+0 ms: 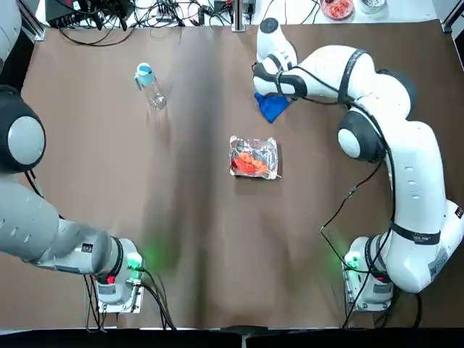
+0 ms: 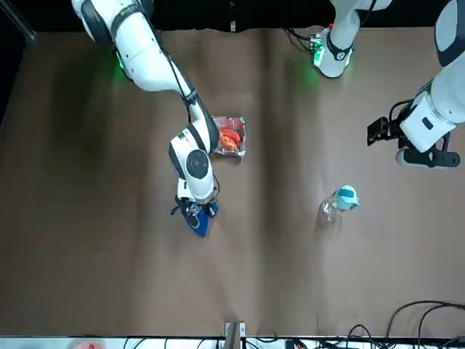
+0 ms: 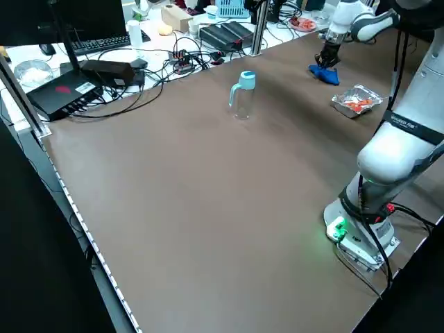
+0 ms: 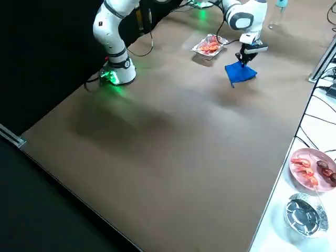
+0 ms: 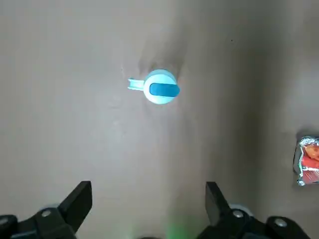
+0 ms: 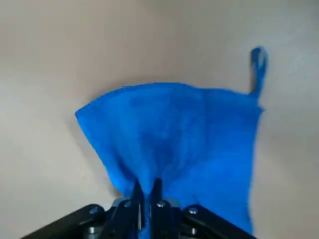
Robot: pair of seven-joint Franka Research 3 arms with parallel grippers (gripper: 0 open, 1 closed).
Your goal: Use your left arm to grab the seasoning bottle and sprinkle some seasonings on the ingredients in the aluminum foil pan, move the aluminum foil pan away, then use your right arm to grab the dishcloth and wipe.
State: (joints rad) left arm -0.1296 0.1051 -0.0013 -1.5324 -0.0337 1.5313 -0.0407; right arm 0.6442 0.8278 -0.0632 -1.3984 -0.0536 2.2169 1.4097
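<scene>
Table (image 1: 203,239) is brown, with the foil pan as reference; it runs out on all sides of the pan. Right arm (image 1: 428,174) comes from the pan's right and reaches past it to the far side. Its gripper (image 6: 147,182) is just beyond the pan, a bit right: jaws closed, pinching the dishcloth. Left arm (image 1: 43,225) is well left of the pan; its gripper (image 5: 148,184) is over on that side too, jaws wide apart, nothing held. Pink plate (image 4: 300,181) with food sits well beyond the pan, past the table's far edge. Dishcloth (image 6: 184,134) is blue, near the pan on its far side, fanned out from the fingertips, hanging loop at one corner. Can't tell if it touches the table. Foil pan (image 1: 271,154) sits on the table between the two arm bases, farther out than both. Seasoning bottle (image 3: 243,101) is upright on the table, left of the pan and farther out, clear body, light-blue cap. Ingredients (image 1: 249,164) are orange-red pieces inside the pan.
</scene>
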